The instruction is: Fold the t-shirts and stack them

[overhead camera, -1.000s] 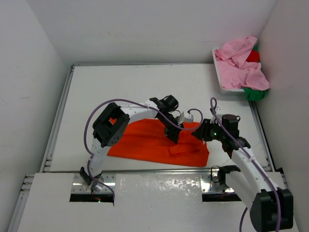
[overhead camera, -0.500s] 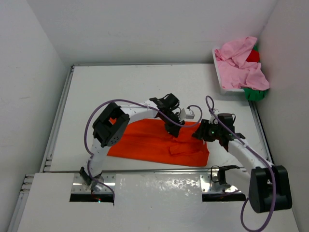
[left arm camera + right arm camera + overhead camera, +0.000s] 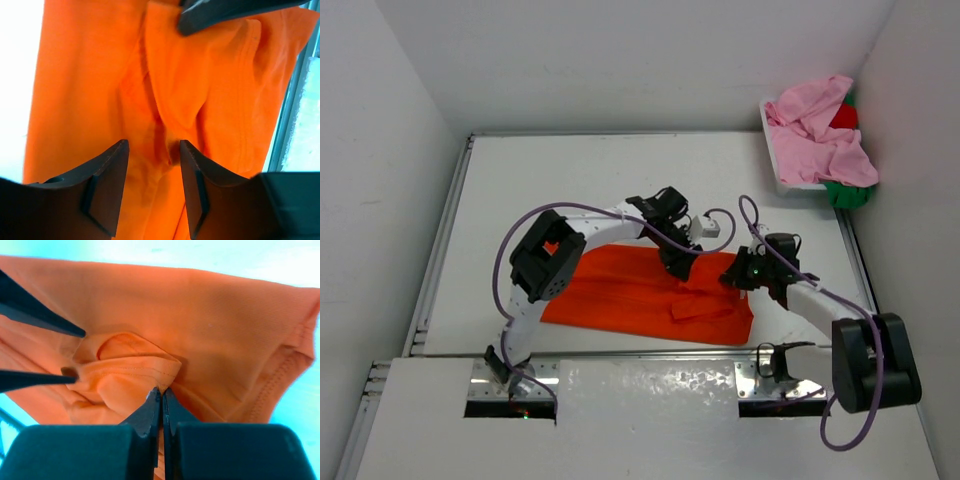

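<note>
From above, the orange t-shirt [image 3: 630,295] lies spread on the white table [image 3: 540,190] just in front of the arm bases, with a smaller fold doubled over near its right edge. Both grippers are down on that right part: the left gripper [image 3: 677,265] at the shirt's far edge, the right gripper [image 3: 730,280] close beside it. How either one's fingers stand is too small to make out here. Only this view shows the far right corner, where the pink t-shirt [image 3: 820,140] is heaped over the white basket [image 3: 790,184]. A bit of the red t-shirt [image 3: 843,117] and of the green t-shirt [image 3: 848,193] peeks out around it; most of both is hidden.

The left wrist camera shows its two fingers standing apart over orange cloth, a raised crease running up between them, gripped by neither. A dark finger of the other gripper cuts in at the top edge.

The right wrist camera shows its fingertips pressed together right at the corner of the doubled-over fold – whether any cloth is nipped between them cannot be told.
</note>
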